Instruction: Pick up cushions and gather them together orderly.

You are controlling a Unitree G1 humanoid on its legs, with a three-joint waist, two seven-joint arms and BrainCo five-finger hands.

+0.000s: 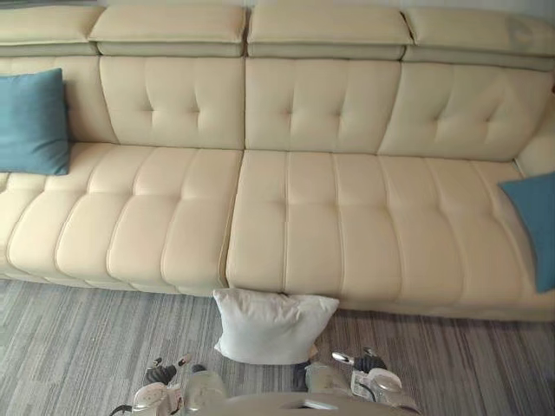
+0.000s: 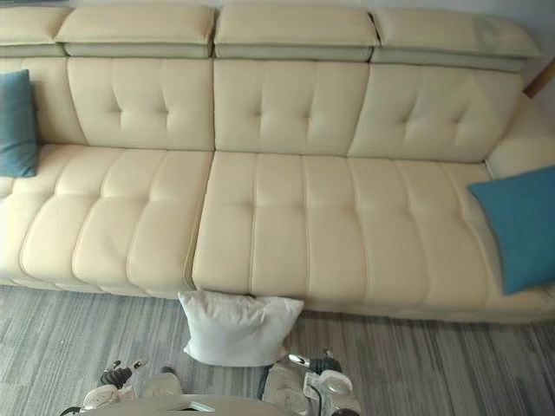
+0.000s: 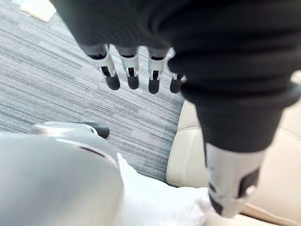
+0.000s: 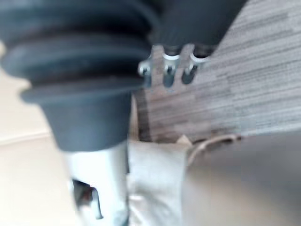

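Left wrist view has the left hand (image 3: 133,74) hanging over the grey carpet (image 3: 61,84), fingers straight and slightly spread, thumb apart, holding and touching nothing. Right wrist view shows the right hand (image 4: 168,70) posed much the same, fingers extended, nothing in its grasp. Both hands hang near the white cushion (image 1: 270,325), which stands on the carpet with its top edge against the front of the cream sofa (image 1: 321,217), about midway along it. At the sofa's left end, the left blue cushion (image 1: 33,121) leans upright against the backrest. At the right end, the right blue cushion (image 2: 519,227) rests tilted on the seat beside the armrest, well apart from the others.
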